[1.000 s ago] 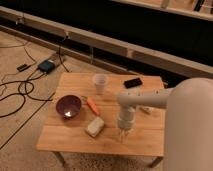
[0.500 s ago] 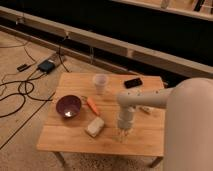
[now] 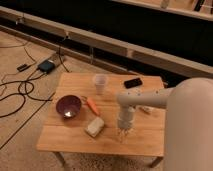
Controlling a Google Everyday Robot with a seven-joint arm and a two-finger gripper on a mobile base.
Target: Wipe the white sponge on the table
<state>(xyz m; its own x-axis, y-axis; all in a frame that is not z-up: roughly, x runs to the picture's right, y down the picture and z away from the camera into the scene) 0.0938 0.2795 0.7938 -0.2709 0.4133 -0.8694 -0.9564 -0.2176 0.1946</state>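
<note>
The white sponge (image 3: 94, 126) is a cream block lying on the light wooden table (image 3: 70, 141), near its front middle. My gripper (image 3: 123, 134) hangs from the white arm (image 3: 145, 98) and points down at the tabletop, just right of the sponge and apart from it. Nothing shows in the gripper.
A purple bowl (image 3: 68, 106) sits left of the sponge, an orange carrot (image 3: 92, 105) lies behind it. A translucent cup (image 3: 100, 83) and a black phone (image 3: 133, 82) stand at the back. A whitish oblong (image 3: 145, 108) lies partly hidden behind the arm. Cables and a box (image 3: 46, 66) lie on the floor at left.
</note>
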